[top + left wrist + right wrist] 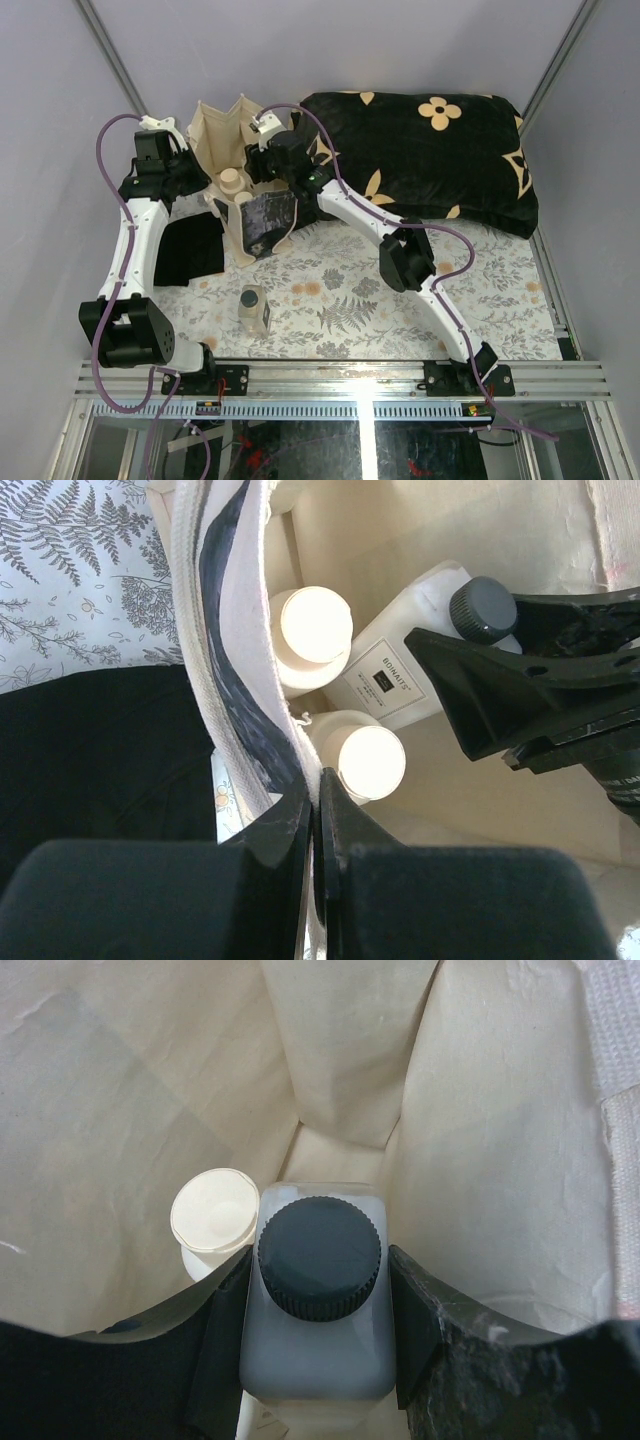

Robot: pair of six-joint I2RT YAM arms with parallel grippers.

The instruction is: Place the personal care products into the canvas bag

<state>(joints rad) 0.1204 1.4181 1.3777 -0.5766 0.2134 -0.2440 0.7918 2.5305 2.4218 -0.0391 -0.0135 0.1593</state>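
Holding white bottle (pixel 317 1360) inside canvas bag (pixel 120 1110), right claw (pixel 318 1295)

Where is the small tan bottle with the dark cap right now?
Top view: the tan bottle sits on the floral tablecloth, left of centre, in front of the canvas bag and outside it.

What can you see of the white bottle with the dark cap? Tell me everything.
The white bottle is flat-sided, looks like milky plastic, and has a ribbed dark grey screw cap. A square label with small dark print sits on one broad face. It is inside the canvas bag, cap toward the opening, held by the right gripper, a finger on each side. A round beige-capped bottle stands beside it. Whether its base rests on anything is hidden.
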